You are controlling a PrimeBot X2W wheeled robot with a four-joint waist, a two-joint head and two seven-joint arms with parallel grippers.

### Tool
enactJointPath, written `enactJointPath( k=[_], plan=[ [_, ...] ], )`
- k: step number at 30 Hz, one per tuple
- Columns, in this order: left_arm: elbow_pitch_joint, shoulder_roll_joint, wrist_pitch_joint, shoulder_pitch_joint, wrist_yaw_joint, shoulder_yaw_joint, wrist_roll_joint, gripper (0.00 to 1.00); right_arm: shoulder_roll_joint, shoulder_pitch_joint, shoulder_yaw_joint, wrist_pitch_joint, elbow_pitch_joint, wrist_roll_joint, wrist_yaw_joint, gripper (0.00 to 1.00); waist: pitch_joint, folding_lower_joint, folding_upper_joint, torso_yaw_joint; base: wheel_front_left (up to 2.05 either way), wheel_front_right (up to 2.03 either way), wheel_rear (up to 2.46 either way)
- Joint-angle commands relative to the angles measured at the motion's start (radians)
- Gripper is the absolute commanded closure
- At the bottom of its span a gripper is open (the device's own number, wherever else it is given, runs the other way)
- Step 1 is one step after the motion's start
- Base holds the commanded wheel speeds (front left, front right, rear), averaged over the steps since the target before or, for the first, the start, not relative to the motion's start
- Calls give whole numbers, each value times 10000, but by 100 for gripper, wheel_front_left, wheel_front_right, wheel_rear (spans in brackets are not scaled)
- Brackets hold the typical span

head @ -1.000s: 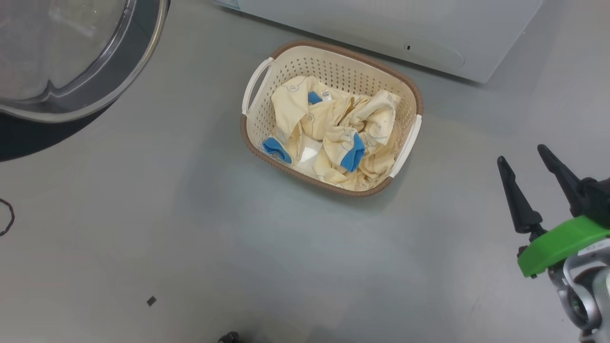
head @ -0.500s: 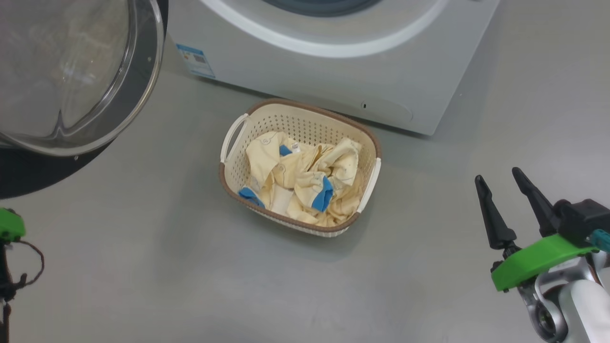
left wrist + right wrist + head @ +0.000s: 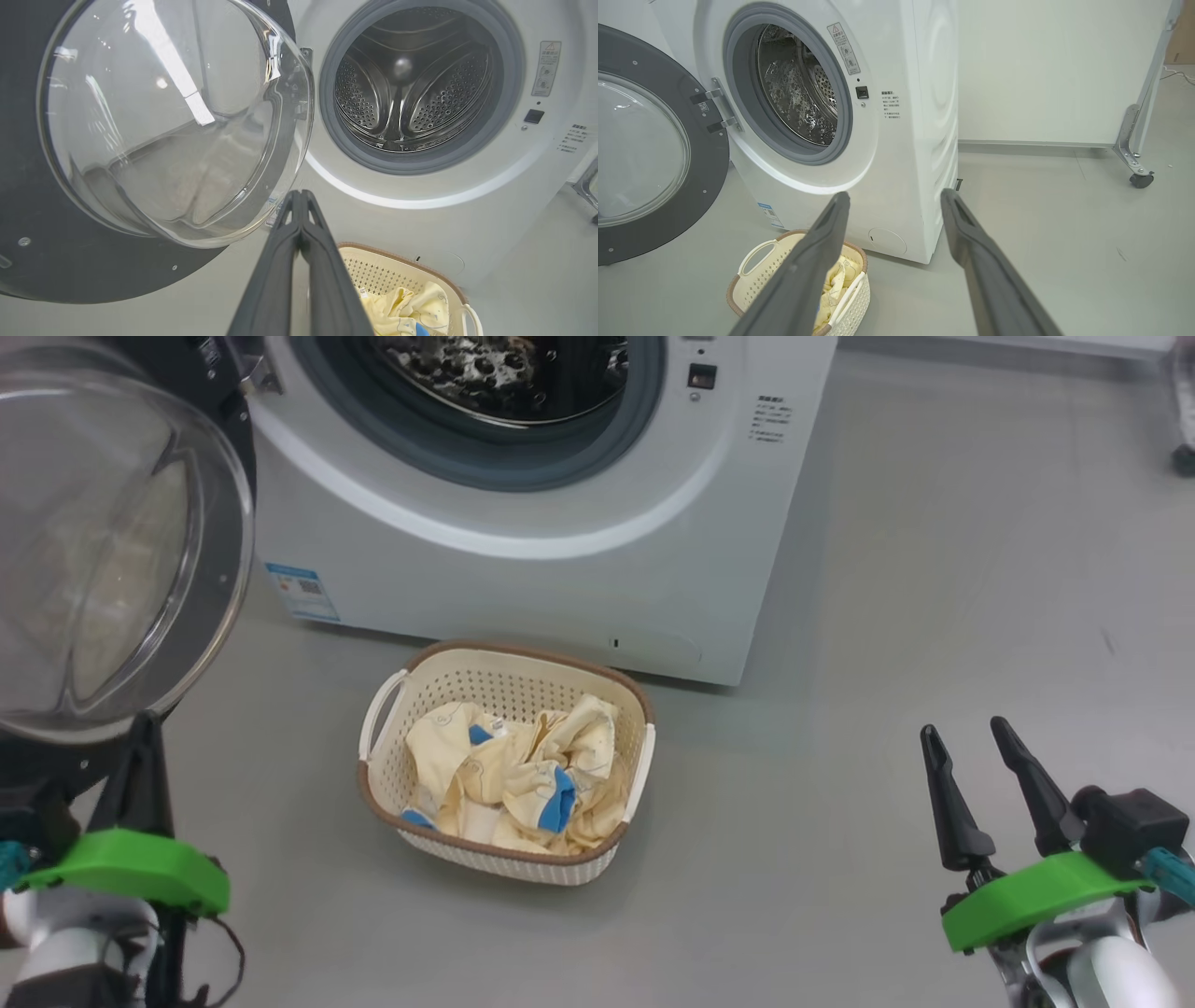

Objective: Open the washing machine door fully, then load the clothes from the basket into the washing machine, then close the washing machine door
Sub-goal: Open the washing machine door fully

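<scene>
One heap of clothes (image 3: 513, 784), pale yellow with blue cuffs, lies crumpled in the basket (image 3: 509, 651), and nothing has gone into the machine yet. The basket stands on the floor (image 3: 840, 616), just in front of the lower front edge of the washing machine (image 3: 560, 579), a touch left of the round service flap.

Above it the drum (image 3: 406, 84) gapes bare, steel and shining. The washing machine door (image 3: 112, 551) is swung out on its hinge to the left, glass bowl bulging toward us (that looks wide enough to call the first step done).

So we're at the start of loading.

The left gripper (image 3: 145, 723) sits low at the left with its fingers pressed together on nothing. Its tips are close under the door's lower rim, and whether they touch it I can't tell.

The right gripper (image 3: 963, 728) hovers over bare floor well to the right of the basket, fingers spread wide and empty.

The left one looks the better placed of the two. The next move calls for it to open, swing right and dip down into the basket. It should pinch deep into the heap, not at a loose cuff, so the fabric lifts clear of the brown rim. Then it's up and forward through the grey gasket.
</scene>
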Motion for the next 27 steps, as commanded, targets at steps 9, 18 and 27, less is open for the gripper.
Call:
enactJointPath(
  k=[9, 18, 27],
  plan=[
    [-2336, -457, 441, 1349, 364, -371, 138, 100, 244, 210, -54, -191, -708, -105, -27, 0, -674, 1, -1, -1176, 0, 0, 0],
    [-3126, -873, 431, 2107, 472, -855, 140, 100, 379, 392, -5, -185, -850, -179, -27, 0, -765, 1, -1, -1691, 0, 0, 0],
    [-3304, -978, 111, 2433, 222, -1016, -134, 0, 452, 354, 54, -189, -874, -276, -27, 0, -721, 1, -1, -1964, 0, 0, 0]
  ],
)
